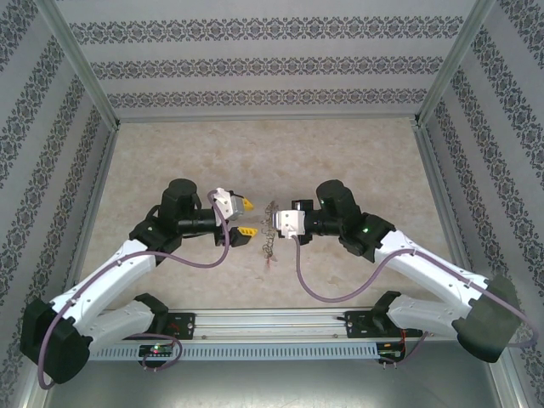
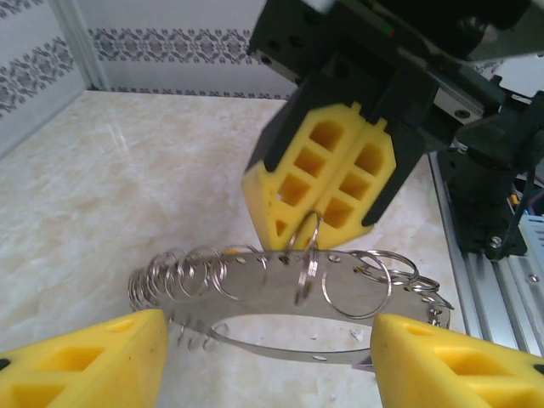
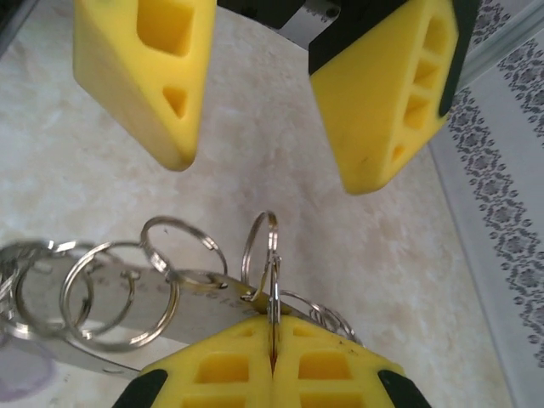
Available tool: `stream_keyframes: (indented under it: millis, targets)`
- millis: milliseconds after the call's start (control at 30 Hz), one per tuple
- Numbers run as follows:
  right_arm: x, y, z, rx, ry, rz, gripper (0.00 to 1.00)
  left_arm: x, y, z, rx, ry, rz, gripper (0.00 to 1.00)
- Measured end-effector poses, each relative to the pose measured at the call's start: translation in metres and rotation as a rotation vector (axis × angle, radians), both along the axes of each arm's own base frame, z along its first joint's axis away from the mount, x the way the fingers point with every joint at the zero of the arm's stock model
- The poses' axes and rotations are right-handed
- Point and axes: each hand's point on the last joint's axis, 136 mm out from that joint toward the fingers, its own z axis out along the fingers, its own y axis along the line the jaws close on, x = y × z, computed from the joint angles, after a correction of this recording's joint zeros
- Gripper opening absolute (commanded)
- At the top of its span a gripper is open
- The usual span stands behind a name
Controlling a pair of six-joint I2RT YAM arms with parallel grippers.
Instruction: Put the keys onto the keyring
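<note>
One keyring (image 2: 255, 287) in right hand (image 3: 274, 337) (left hand (image 1: 247, 220) agape), walls (image 1: 255, 68) well apart.

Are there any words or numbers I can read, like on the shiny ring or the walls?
None can be read.
The keyring is plain metal.
The wallpaper is only a pattern.
Any print on the small boards by the rail is too tiny to read.

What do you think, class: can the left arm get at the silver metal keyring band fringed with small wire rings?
Probably yes. The yellow-fingered left gripper is open, facing the keyring with nothing between. The right gripper, shut on one small ring, holds it from the opposite side, leaving its near side free.
</note>
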Motion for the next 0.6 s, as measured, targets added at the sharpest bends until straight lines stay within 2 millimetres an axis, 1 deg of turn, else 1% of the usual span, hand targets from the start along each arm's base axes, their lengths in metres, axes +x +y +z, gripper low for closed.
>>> stream_keyframes:
  millis: [133,200,333,400,500,600]
  targets:
    - [0.000,-0.002,0.005,-0.007,-0.055,0.014,0.00,0.007,-0.004,-0.006,0.000,0.015,0.002,0.66]
    - [0.000,-0.002,0.006,-0.013,-0.077,0.021,0.00,0.015,-0.006,-0.010,-0.005,0.043,0.028,0.66]
    - [0.000,-0.003,0.006,-0.028,-0.098,0.035,0.00,0.045,-0.002,-0.032,-0.007,0.186,0.157,0.66]
    - [0.001,-0.002,0.007,-0.030,-0.098,0.035,0.00,0.054,-0.001,-0.042,-0.004,0.264,0.201,0.66]
    - [0.007,-0.001,0.008,-0.031,-0.094,0.023,0.00,0.061,-0.005,-0.043,-0.024,0.356,0.235,0.66]
    - [0.013,-0.003,0.009,-0.024,-0.091,0.003,0.00,0.062,-0.005,-0.040,-0.066,0.459,0.275,0.64]
